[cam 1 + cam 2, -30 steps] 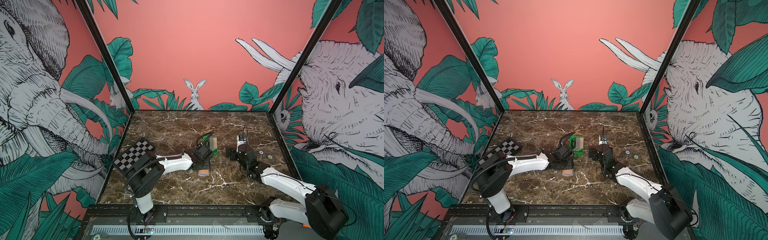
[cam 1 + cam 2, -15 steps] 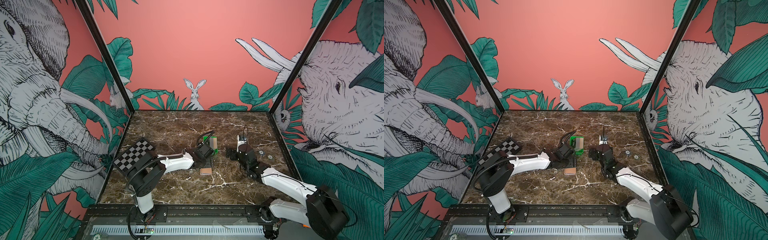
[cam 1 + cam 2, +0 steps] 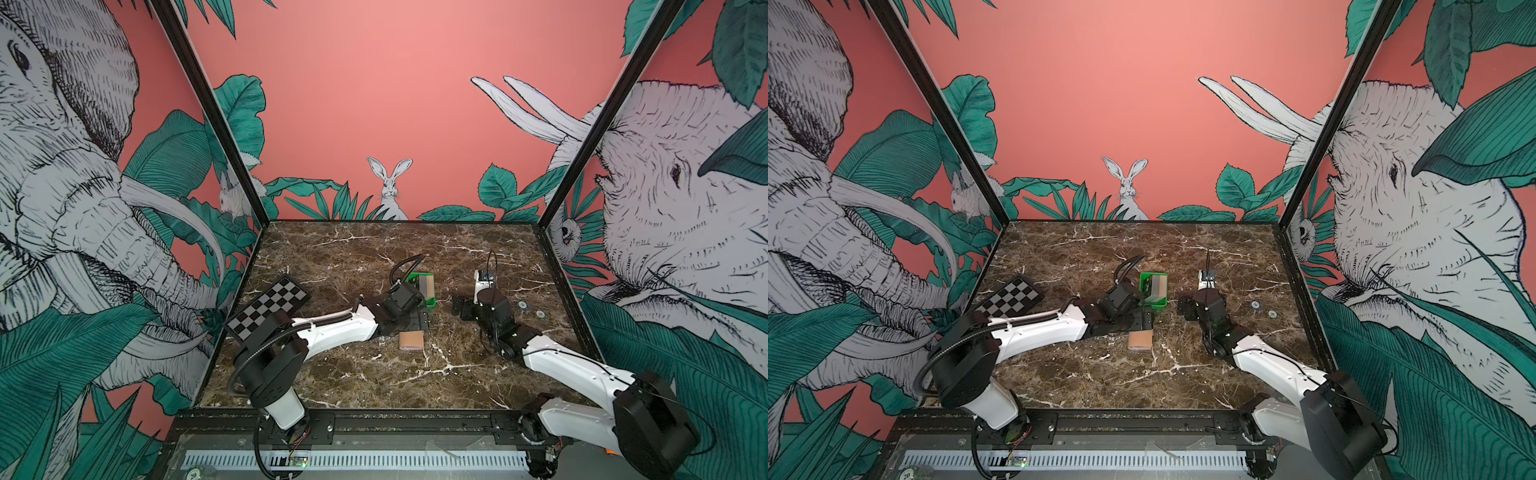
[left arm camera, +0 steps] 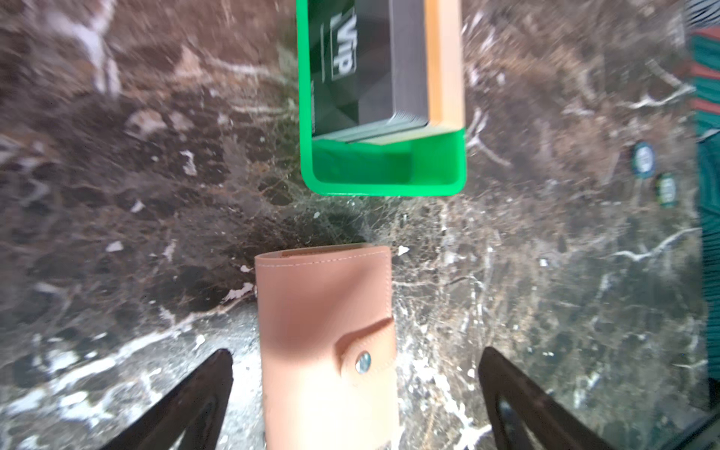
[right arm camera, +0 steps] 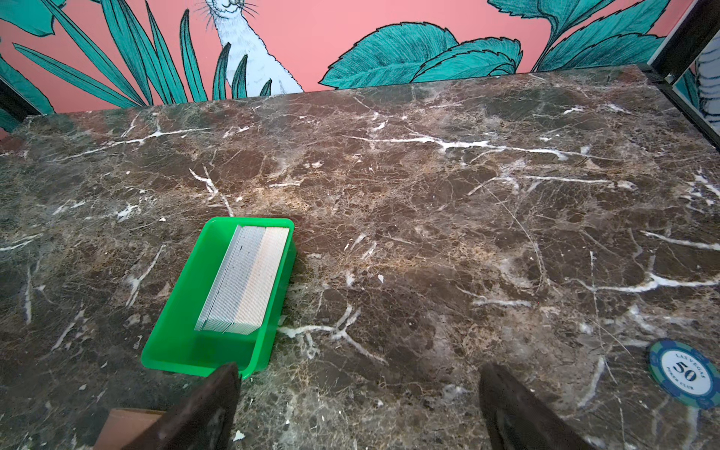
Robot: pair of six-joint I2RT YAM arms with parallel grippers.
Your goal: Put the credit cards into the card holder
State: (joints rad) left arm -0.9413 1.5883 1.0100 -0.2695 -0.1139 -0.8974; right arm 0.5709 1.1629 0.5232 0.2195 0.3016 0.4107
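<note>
A white "Vip" on a black face was the only writing legible on the credit cards (image 4: 383,66), and only the left wrist view caught it. The right wrist view showed the same cards edge-on as a grey band beside a tan band, with no print. That view alone gave a blue-and-white poker chip (image 5: 683,374) sharply enough to read "LAS VEGAS POKER CLUB" around a "50"; in the left wrist view two chips (image 4: 643,159) were only blurred discs. The cards stood on edge in the green tray (image 4: 382,189), packed toward one long wall, on the marble counter (image 3: 374,257). The card holder (image 4: 327,331) lay flat on the counter near the tray's short end, apart from it, folded shut with its strap tab snapped down by a metal button (image 4: 363,364). The left end effector (image 4: 354,354) was spread wide, its dark fingers (image 4: 195,401) on either side of the card holder with bare counter showing between each finger and the leather; nothing was pinched. The right end effector (image 5: 358,368) was also spread, with only counter between its fingers, one of them near the tray's corner. In both top views the holder lay at the near side of the left end effector, the right one stood well apart, and a checkerboard (image 3: 268,309) lay by the left wall.
</note>
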